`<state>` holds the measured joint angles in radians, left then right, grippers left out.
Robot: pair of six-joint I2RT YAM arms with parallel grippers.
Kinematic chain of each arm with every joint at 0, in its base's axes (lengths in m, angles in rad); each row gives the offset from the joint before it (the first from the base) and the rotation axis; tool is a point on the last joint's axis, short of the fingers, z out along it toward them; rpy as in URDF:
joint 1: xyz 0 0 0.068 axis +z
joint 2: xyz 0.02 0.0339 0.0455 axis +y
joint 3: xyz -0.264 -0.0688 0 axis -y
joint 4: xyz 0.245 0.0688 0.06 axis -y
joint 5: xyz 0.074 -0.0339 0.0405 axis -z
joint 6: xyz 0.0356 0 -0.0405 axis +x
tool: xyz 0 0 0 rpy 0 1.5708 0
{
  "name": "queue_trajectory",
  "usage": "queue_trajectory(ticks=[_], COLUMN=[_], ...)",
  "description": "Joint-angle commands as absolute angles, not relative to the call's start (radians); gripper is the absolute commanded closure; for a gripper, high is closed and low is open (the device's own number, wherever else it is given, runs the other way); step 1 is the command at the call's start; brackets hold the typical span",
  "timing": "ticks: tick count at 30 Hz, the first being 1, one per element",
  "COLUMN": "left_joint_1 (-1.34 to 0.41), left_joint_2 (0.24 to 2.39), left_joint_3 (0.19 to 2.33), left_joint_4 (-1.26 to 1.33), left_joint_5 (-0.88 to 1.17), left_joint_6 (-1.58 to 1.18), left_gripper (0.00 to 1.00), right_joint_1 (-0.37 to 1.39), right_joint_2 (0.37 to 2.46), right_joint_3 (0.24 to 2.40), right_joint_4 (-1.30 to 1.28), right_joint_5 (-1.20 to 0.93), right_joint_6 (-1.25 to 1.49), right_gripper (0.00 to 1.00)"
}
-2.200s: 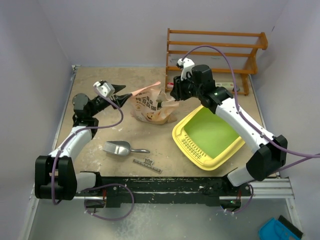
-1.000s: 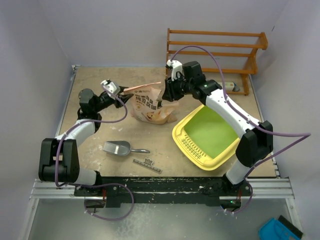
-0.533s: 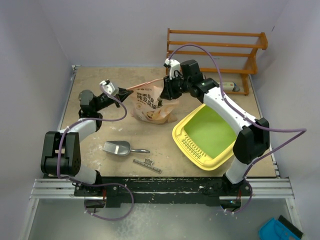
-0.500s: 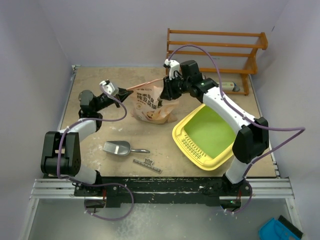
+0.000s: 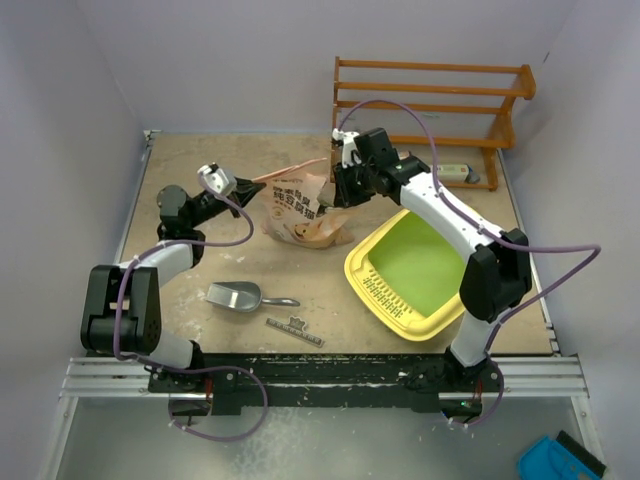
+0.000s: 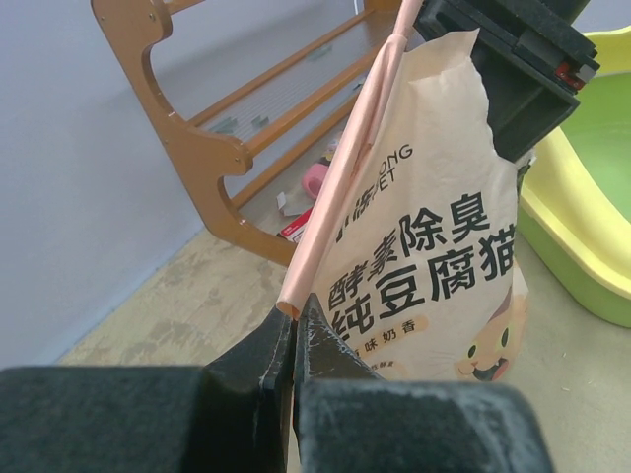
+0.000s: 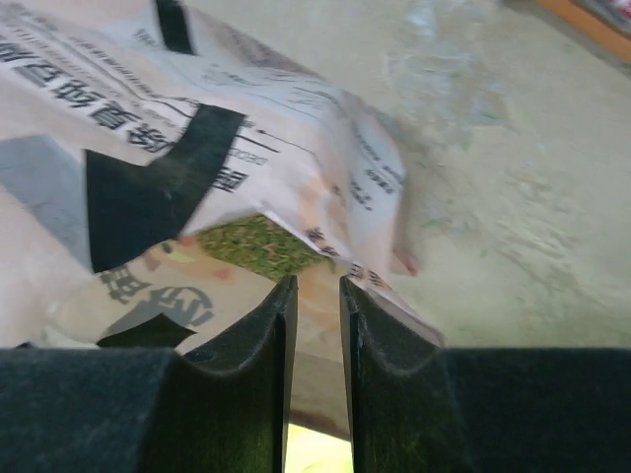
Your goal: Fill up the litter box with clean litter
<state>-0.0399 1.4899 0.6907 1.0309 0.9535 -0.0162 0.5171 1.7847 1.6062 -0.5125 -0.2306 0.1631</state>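
The yellow litter box (image 5: 368, 284) with its green floor lies right of centre, and its rim (image 6: 582, 258) shows in the left wrist view. Left of it stands the tan printed bag (image 5: 298, 212) (image 6: 434, 246). My left gripper (image 5: 246, 186) (image 6: 293, 313) is shut on the bag's pink top strip (image 6: 340, 187). My right gripper (image 5: 338, 196) (image 7: 314, 288) is on the bag's right side, its narrow jaws part open with nothing between them. Greenish clean litter (image 7: 258, 246) shows in the bag's torn opening.
A silver metal scoop (image 5: 236, 296) lies on the table in front of the bag, with a small dark strip (image 5: 295, 331) nearer the front edge. A wooden rack (image 5: 430, 100) (image 6: 217, 148) stands along the back wall.
My left gripper has closed on the bag's pink strip. My right gripper has shifted slightly at the bag's right side and its jaws have narrowed.
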Motion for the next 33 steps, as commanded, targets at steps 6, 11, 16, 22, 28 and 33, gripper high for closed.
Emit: queue_trajectory(ticks=[6, 11, 16, 22, 28, 33], left_joint_1=[-0.052, -0.064, -0.067, -0.071, -0.071, -0.073], left_joint_2=[1.425, 1.426, 1.430, 1.435, 1.439, 1.440], left_joint_3=[0.665, 0.663, 0.666, 0.669, 0.675, 0.675], left_joint_4=[1.182, 1.180, 1.186, 1.186, 1.186, 1.187], left_joint_5=[0.942, 0.942, 0.941, 0.941, 0.940, 0.939], left_joint_6=[-0.057, -0.052, -0.056, -0.057, -0.061, -0.064], left_gripper=[1.00, 1.00, 1.00, 1.00, 1.00, 1.00], right_joint_1=[0.525, 0.537, 0.543, 0.589, 0.606, 0.606], right_joint_2=[1.767, 1.710, 1.715, 1.737, 1.791, 1.777], right_joint_3=[1.666, 1.592, 1.626, 1.678, 1.752, 1.757], right_joint_4=[-0.510, -0.402, -0.486, -0.670, -0.866, -0.879], right_joint_5=[0.184, 0.001, -0.304, -0.419, -0.443, -0.470], right_joint_6=[0.174, 0.176, 0.160, 0.102, 0.032, 0.035], right_gripper=[0.73, 0.73, 0.74, 0.73, 0.73, 0.73])
